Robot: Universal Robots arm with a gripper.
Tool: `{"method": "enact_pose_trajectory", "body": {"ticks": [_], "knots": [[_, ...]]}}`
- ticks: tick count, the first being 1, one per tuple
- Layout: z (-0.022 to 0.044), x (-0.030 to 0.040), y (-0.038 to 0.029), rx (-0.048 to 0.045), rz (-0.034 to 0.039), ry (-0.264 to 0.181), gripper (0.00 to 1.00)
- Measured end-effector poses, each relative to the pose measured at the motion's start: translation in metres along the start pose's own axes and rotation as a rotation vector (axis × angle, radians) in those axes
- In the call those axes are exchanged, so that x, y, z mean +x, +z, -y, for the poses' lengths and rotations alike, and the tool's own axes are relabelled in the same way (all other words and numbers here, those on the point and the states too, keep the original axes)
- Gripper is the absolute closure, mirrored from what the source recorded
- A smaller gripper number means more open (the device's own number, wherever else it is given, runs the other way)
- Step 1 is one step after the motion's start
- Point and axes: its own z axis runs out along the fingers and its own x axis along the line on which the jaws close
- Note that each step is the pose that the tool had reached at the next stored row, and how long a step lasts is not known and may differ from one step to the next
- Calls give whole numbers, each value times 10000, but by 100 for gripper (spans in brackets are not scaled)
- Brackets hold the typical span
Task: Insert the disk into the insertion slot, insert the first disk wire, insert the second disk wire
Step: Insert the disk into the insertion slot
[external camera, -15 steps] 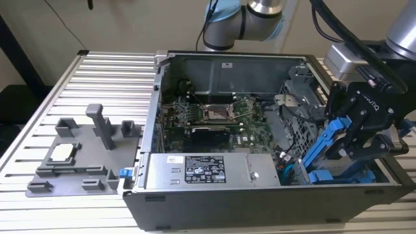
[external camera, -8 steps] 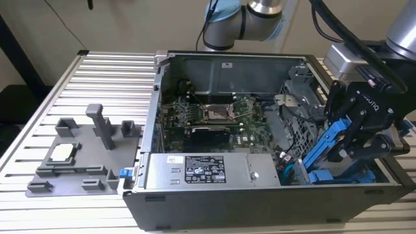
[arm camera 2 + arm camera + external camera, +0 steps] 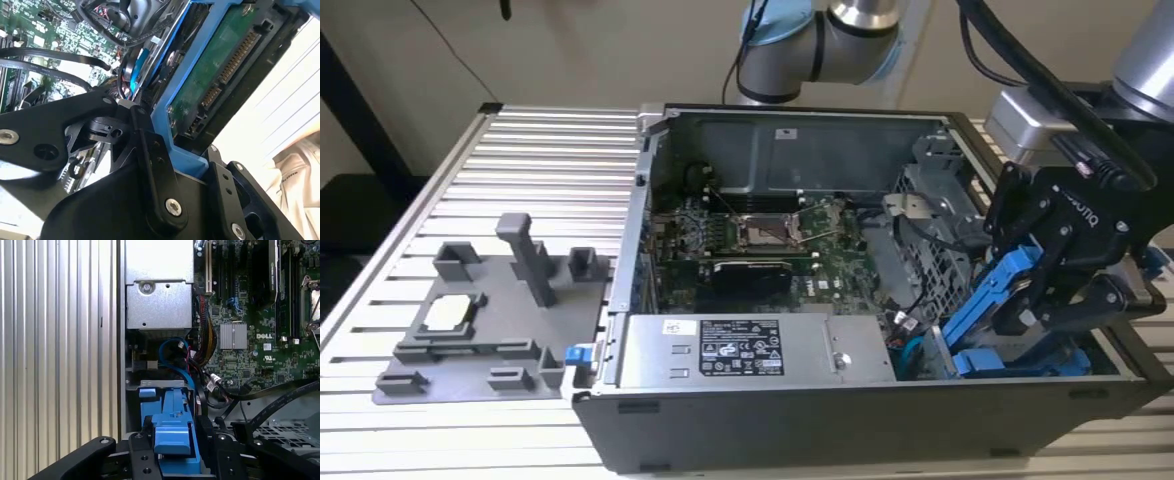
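Disk (image 3: pixel 983 300): clamped in its blue frame between the part-open fingers of your gripper (image 3: pixel 1047 305), inside the open computer case (image 3: pixel 640 300) at the exterior view's right. Long axis tilted, 1 o'clock to 7 o'clock in that view. Lower end points at 7 o'clock, seemingly just beside the insertion slot (image 3: pixel 931 352).

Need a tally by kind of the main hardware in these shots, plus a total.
computer case, open: 1
power supply: 1
motherboard: 1
grey fixture tray: 1
disk in blue frame: 1
gripper, clamped on the disk: 1
Total: 6
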Motion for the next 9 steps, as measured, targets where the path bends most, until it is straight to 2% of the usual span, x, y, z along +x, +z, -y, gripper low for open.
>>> {"method": "enact_pose_trajectory", "body": {"ticks": [2, 4, 9], "knots": [[0, 0, 0, 0, -1, 0, 55], [0, 0, 1, 1, 0, 1, 67], [-9, -22, 1, 1, -1, 10, 67]]}}
